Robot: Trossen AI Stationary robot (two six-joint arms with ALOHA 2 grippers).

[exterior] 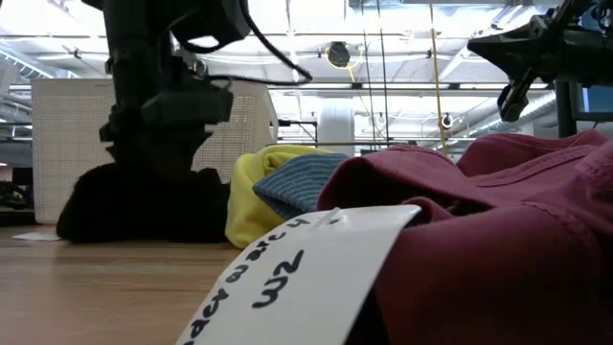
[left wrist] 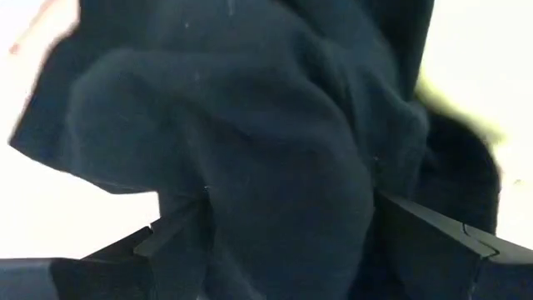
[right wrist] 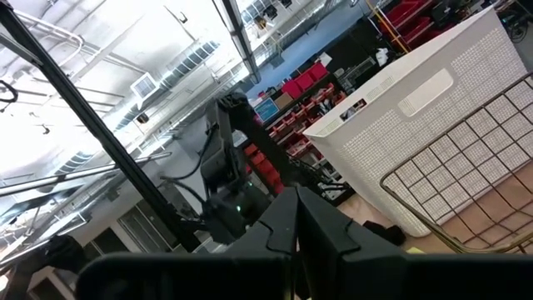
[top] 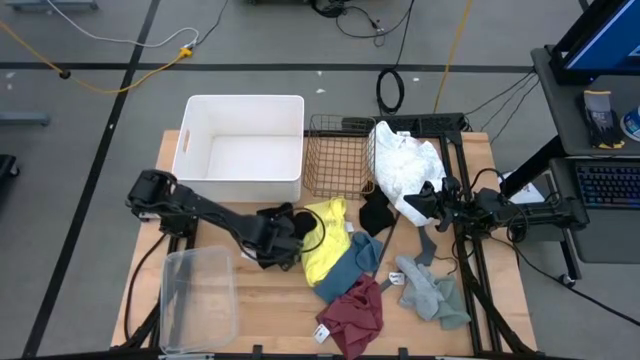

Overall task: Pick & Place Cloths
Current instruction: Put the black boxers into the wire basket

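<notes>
Left gripper (top: 283,243) down on a black cloth (top: 272,222), fingers spread wide around it; right gripper (top: 430,203) shut, holding nothing, beside the white cloth (top: 403,165).

Landmark: yellow cloth (top: 325,240), a soft crumpled strip with its long axis running from the wire basket (top: 338,152) toward the surface's (top: 270,310) near edge. The black cloth is a dark, matte, bunched lump just left of it; in the left wrist view the fabric (left wrist: 250,142) fills the gap between the two fingers (left wrist: 441,237). Blue-teal cloth (top: 356,262) touches the yellow one's lower right; the maroon cloth (top: 352,312) with a white tag (exterior: 306,273) lies below that. The large, wrinkled white cloth lies against the basket's right side, up-right of the yellow one, with the shut right fingers at its lower edge.
</notes>
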